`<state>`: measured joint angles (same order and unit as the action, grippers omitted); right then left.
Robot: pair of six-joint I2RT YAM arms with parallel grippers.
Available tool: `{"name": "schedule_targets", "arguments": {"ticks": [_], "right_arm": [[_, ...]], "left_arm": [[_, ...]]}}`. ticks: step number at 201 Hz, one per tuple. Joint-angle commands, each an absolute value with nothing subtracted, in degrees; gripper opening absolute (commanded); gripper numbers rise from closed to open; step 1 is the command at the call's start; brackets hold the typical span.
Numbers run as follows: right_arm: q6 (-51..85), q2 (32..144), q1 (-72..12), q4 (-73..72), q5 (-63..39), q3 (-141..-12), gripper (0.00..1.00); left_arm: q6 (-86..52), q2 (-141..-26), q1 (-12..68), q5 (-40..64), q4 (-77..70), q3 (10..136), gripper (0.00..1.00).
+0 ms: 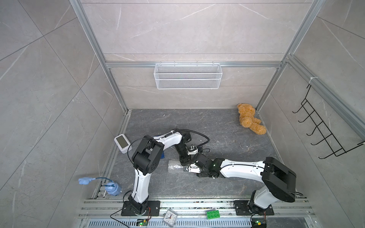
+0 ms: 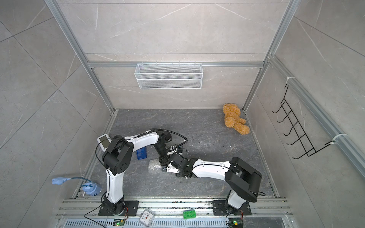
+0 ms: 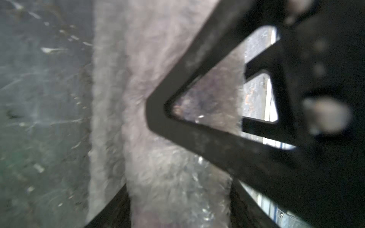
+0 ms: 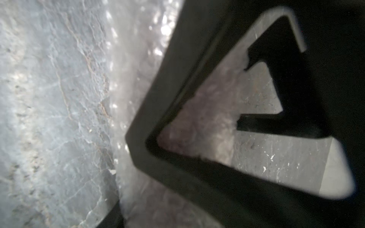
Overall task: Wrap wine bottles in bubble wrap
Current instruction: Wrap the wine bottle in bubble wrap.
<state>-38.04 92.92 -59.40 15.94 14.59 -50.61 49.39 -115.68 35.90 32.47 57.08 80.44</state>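
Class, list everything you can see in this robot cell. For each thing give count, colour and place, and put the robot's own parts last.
bubble wrap: 1 roll, clear, middle of the floor
bottle: none plainly visible
basket: 1, white wire, on the back wall
teddy bear: 1, tan, far right floor corner
hook rack: 1, black, right wall
screen device: 1, white, left floor edge
box: 1, blue, beside the left arm
corded object: 1, pale blue, front left
clock: 1, white face, front rail
brick: 1, green, front rail
left arm: 1, white and black, jaws at the roll
right arm: 1, white and black, jaws at the roll
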Motion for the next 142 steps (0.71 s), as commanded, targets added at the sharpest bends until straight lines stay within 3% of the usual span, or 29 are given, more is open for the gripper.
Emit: {"name": "schedule_targets", "arguments": {"ticks": [1, 5, 9, 92, 142], "right_arm": [[-28.26, 95.01, -59.1, 24.83, 15.0, -52.13, 0.44], [-27.57, 95.08, -59.06, 25.35, 15.03, -52.33, 0.44], [-26.87, 95.07, -59.06, 25.81, 14.99, -52.53, 0.44], [-15.27, 97.3, -59.06, 33.47, 11.9, -56.45, 0.43], [-8.19, 96.75, -59.06, 35.05, 6.27, -58.34, 0.43]], "left_arm": [[46.97, -110.57, 34.88, 28.5, 54.69, 78.59, 0.82], [46.81, -110.14, 34.74, 28.46, 54.12, 78.53, 0.96], [46.49, -109.69, 34.65, 28.27, 53.43, 78.42, 0.99], [39.09, -98.75, 31.34, 21.55, 36.44, 75.63, 1.0], [22.28, -90.01, 28.76, 4.47, 25.44, 69.35, 1.0]]}}
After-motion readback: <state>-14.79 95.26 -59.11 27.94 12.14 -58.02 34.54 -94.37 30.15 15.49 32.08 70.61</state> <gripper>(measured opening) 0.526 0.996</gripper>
